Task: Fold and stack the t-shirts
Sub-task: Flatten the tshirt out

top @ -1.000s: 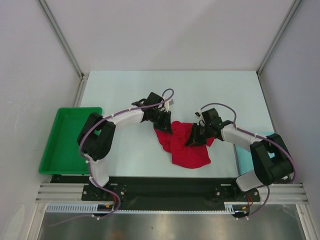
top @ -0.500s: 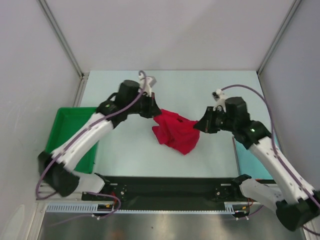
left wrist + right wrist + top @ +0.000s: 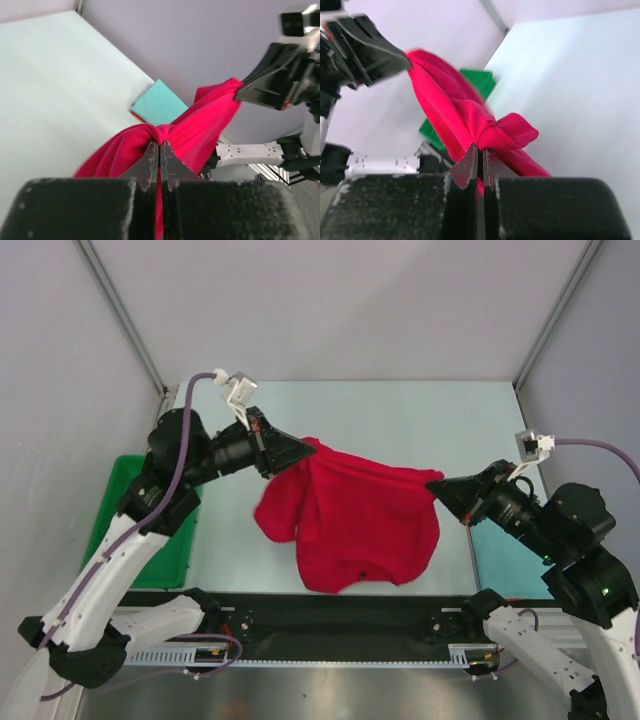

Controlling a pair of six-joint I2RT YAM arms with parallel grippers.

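Holding the red t-shirt [image 3: 360, 525] aloft, your left gripper [image 3: 288, 452] and right gripper [image 3: 443, 489] pinch bunched cloth; the blurred right bite may be shallow; spreading could slip it.

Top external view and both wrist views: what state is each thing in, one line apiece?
red t-shirt: unfolded, held up and stretched between both grippers
teal t-shirt: folded rectangle, flat on the table
left gripper: shut on the red t-shirt
right gripper: shut on the red t-shirt
green tray: at the table's left, partly hidden by the left arm
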